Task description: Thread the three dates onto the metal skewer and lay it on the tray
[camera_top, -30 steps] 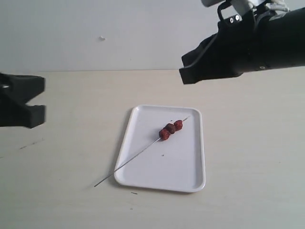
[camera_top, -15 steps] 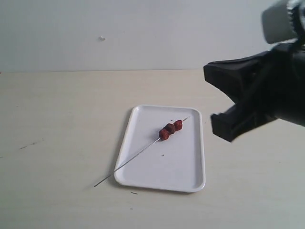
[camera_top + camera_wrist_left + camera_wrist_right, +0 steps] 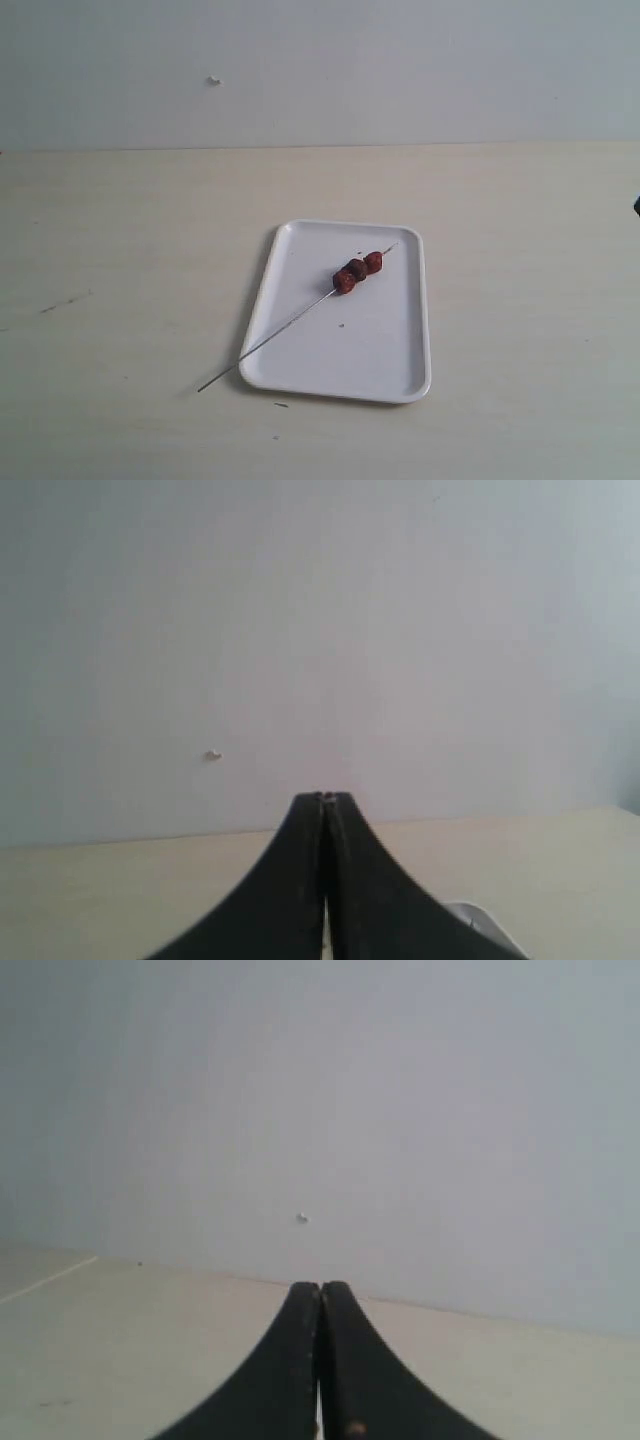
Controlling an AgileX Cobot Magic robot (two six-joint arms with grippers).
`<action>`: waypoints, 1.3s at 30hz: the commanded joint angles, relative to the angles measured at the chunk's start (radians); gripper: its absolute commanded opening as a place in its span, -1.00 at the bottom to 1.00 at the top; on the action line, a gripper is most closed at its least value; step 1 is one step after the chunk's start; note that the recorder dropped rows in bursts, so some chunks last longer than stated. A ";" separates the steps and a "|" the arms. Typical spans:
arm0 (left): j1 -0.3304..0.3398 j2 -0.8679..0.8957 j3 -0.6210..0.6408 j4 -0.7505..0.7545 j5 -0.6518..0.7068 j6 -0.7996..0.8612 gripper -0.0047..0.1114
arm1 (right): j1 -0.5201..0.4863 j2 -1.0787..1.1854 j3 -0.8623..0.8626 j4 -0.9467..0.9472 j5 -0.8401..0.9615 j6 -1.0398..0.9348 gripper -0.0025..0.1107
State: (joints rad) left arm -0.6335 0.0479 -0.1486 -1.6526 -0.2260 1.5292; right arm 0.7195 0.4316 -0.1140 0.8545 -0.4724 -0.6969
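Pale table (image 3: 120, 250), white tray (image 3: 390, 360); skewer (image 3: 285, 330) diagonal, dates (image 3: 358, 269) toward its far-right end

Curved black left claw (image 3: 324, 800), right claw (image 3: 320, 1288)

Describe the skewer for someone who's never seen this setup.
On the pale table lies a white rectangular tray. Crossing it diagonally is the metal skewer, a thin grey rod. It carries three dark red dates near one end, and its bare end pokes past the tray's rim.
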 commanded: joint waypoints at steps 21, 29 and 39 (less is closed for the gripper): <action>-0.006 -0.005 0.007 -0.006 -0.004 0.006 -0.92 | -0.348 -0.160 0.035 0.173 0.312 -0.248 -0.96; -0.006 -0.005 0.007 -0.006 -0.004 0.006 -0.92 | -0.771 -0.311 0.035 0.173 0.489 -0.245 -0.96; -0.006 -0.005 0.007 -0.006 -0.004 0.006 -0.92 | -0.780 -0.314 0.037 0.012 0.527 -0.159 -0.96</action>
State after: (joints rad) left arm -0.6335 0.0479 -0.1486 -1.6531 -0.2260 1.5314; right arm -0.0553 0.1237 -0.0833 0.9883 0.0285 -0.9224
